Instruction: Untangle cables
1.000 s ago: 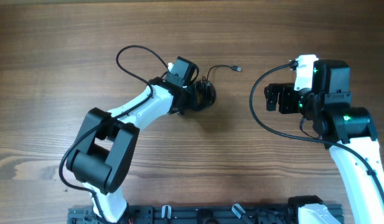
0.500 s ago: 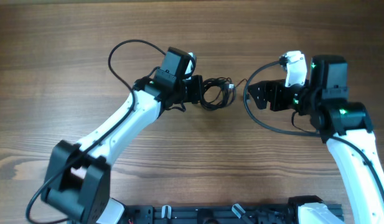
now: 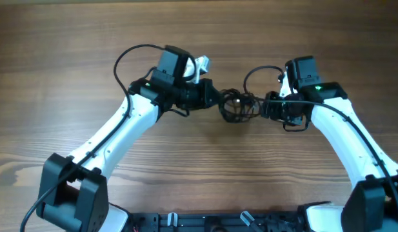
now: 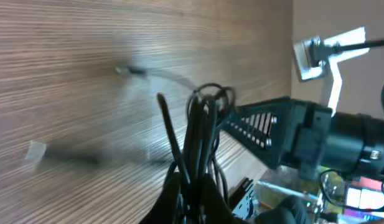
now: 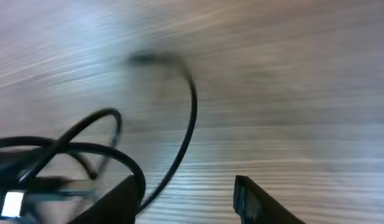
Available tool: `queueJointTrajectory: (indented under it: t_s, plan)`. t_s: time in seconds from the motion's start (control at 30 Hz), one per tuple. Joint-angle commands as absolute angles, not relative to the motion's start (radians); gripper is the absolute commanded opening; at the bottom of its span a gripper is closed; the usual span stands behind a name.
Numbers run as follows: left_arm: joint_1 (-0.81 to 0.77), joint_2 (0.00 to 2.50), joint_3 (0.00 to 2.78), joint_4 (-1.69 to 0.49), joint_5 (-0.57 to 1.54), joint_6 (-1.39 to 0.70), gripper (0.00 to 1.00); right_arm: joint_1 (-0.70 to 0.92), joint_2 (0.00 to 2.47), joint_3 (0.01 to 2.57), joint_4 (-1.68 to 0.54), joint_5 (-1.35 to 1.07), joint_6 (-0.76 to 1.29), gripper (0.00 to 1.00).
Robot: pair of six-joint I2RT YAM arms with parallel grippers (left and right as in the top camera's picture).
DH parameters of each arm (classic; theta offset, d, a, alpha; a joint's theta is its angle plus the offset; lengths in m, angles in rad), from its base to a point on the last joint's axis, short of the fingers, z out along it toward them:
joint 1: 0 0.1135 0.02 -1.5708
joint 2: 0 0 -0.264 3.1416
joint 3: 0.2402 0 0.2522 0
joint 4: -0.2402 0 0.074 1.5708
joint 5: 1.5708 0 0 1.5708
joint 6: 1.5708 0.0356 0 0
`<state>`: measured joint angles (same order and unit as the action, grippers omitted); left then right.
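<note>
Thin black cables (image 3: pixel 236 106) bunched in a small coiled tangle, hanging between the two grippers above the middle of the brown wood-grain table (image 3: pixel 199 38). From the left wrist, strands (image 4: pixel 201 134) rising in tight loops out of the pinch, one stiff end sticking up to the left. Left black gripper (image 3: pixel 215 100) clamped on the left side of the bundle. Right black gripper (image 3: pixel 263 108) just beside the tangle's right edge, touching or nearly so. From the right wrist, fingers (image 5: pixel 257 199) spread apart, a loose curved wire (image 5: pixel 179 146) crossing before them, not pinched. Blurred shadow of a strand on the wood beyond.
</note>
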<state>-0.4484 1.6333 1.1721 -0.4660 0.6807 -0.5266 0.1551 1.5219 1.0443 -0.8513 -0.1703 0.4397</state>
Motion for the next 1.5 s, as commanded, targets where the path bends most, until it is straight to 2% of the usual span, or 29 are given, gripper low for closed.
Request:
queueJointTrajectory:
  t_s: [0.0,0.13,0.17,0.23,0.27,0.37,0.5,0.63,0.73,0.9,0.97,1.07,1.17,1.23,1.3,1.33,1.4,1.47]
  plan:
    - [-0.360,1.563,1.192,-0.506,0.722,-0.532,0.04,0.149,1.547,1.053,-0.868,0.126,0.593,0.52]
    - [-0.335,1.548,1.192,-0.521,0.725,-0.529,0.04,0.149,1.547,1.053,-0.770,-0.130,0.513,0.50]
    - [-0.336,1.548,1.192,-0.521,0.724,-0.529,0.04,0.149,1.547,1.053,-0.722,-0.281,0.403,0.50]
    - [-0.346,1.548,1.192,-0.527,0.674,-0.528,0.04,0.149,1.547,1.053,-0.642,-0.696,0.097,0.58]
    - [-0.359,1.548,1.192,-0.542,0.602,-0.529,0.04,0.149,1.547,1.053,-0.617,-0.809,0.067,0.60]
    - [-0.397,1.549,1.192,-0.560,0.514,-0.529,0.04,0.151,1.547,1.053,-0.585,-0.809,0.069,0.63]
    - [-0.468,1.549,1.192,-0.559,0.500,-0.524,0.04,0.154,1.547,1.053,-0.571,-0.804,0.017,0.59]
    - [-0.492,1.548,1.192,-0.574,0.525,-0.498,0.04,0.154,1.547,1.053,-0.593,-0.597,-0.064,0.59]
    - [-0.474,1.546,1.192,-0.572,0.595,-0.468,0.04,0.154,1.547,1.053,-0.642,-0.644,-0.142,0.52]
    - [-0.458,1.546,1.192,-0.513,0.682,-0.468,0.04,0.154,1.547,1.052,-0.675,-0.805,-0.161,0.51]
    - [-0.458,1.546,1.192,-0.492,0.684,-0.468,0.04,0.154,1.547,1.052,-0.687,-0.825,-0.160,0.43]
    - [-0.458,1.546,1.192,-0.492,0.684,-0.467,0.04,0.154,1.547,1.052,-0.689,-0.800,-0.157,0.04]
    - [-0.458,1.546,1.192,-0.494,0.676,-0.467,0.04,0.154,1.547,1.052,-0.690,-0.735,-0.151,0.04]
    - [-0.455,1.546,1.192,-0.514,0.641,-0.449,0.04,0.154,1.547,1.052,-0.689,-0.584,-0.053,0.04]
    - [-0.433,1.546,1.192,-0.598,0.469,-0.449,0.04,0.154,1.547,1.052,-0.737,-0.112,0.352,0.07]
    - [-0.419,1.546,1.192,-0.653,0.355,-0.451,0.04,0.154,1.547,1.052,-0.796,0.064,0.584,0.13]
    - [-0.384,1.546,1.192,-0.739,0.235,-0.461,0.04,0.154,1.547,1.045,-0.810,0.113,0.700,0.15]
    - [-0.339,1.546,1.192,-0.796,0.208,-0.461,0.04,0.153,1.547,1.036,-0.796,0.110,0.780,0.15]
